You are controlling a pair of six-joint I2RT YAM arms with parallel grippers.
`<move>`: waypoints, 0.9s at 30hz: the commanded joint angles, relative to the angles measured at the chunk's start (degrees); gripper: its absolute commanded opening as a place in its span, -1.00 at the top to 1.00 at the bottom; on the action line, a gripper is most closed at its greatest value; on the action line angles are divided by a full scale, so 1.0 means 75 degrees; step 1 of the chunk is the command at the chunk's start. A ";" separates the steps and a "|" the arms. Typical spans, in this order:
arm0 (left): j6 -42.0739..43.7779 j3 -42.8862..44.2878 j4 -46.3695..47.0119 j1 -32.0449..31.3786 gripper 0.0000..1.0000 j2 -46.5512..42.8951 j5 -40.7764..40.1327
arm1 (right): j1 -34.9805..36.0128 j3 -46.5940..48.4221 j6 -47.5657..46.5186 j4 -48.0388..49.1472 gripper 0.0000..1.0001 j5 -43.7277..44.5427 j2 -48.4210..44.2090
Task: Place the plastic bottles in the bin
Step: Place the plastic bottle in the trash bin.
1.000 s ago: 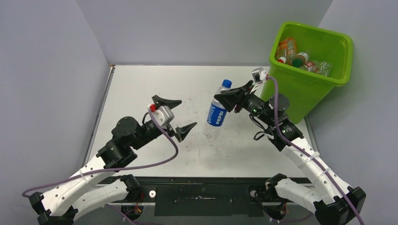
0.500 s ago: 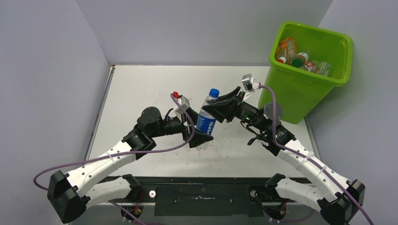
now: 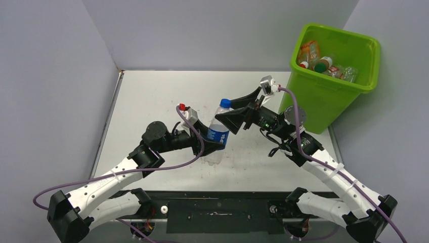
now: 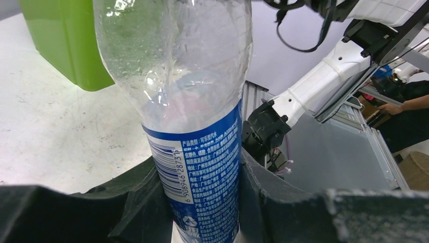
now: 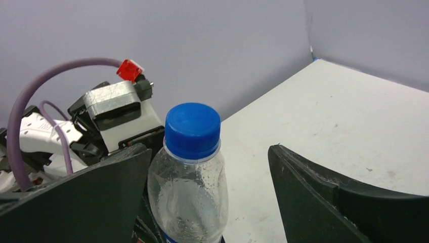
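A clear plastic bottle (image 3: 218,132) with a blue Pepsi label and a blue cap (image 3: 225,103) stands upright over the middle of the table. My left gripper (image 3: 210,144) is shut on its labelled lower half. In the left wrist view both black fingers (image 4: 273,197) press against the label (image 4: 202,167). My right gripper (image 3: 238,114) stands open around the bottle's neck. In the right wrist view the cap (image 5: 192,130) sits between the spread fingers (image 5: 324,202), nearer the left one. The lime-green bin (image 3: 324,101) stands at the far right with several bottles (image 3: 324,64) inside.
The bin (image 4: 66,45) shows at the upper left of the left wrist view. The white table (image 3: 152,96) is walled by grey panels at the back and left. The right arm's base (image 4: 268,131) is visible behind the bottle.
The bottle passed from right gripper to left: the left gripper reached in and shut on the label, the right gripper opened off the neck. The bottle shifted slightly left.
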 commanded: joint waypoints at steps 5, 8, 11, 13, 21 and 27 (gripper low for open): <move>0.0307 -0.0146 0.0610 -0.0057 0.65 -0.0326 -0.0321 | 0.0006 0.1457 -0.0681 -0.1484 -0.67 0.1687 0.0172; 0.0370 -0.0125 0.0493 -0.0095 0.65 -0.0331 -0.0347 | 0.0006 0.1723 -0.0661 -0.1493 -0.57 0.1249 0.0470; 0.0452 -0.0130 0.0421 -0.0140 0.66 -0.0374 -0.0415 | 0.0011 0.1937 -0.0607 -0.1615 -0.43 0.0898 0.0747; 0.0510 -0.0142 0.0385 -0.0168 0.65 -0.0417 -0.0493 | 0.0019 0.2015 -0.0603 -0.1693 -0.34 0.0712 0.0851; 0.0568 -0.0133 0.0312 -0.0204 0.65 -0.0425 -0.0549 | 0.0019 0.2243 -0.0582 -0.2168 0.23 0.0251 0.1095; 0.0660 -0.0134 0.0204 -0.0202 0.65 -0.0505 -0.0631 | 0.0011 0.2575 -0.0714 -0.2869 -0.19 -0.0134 0.1404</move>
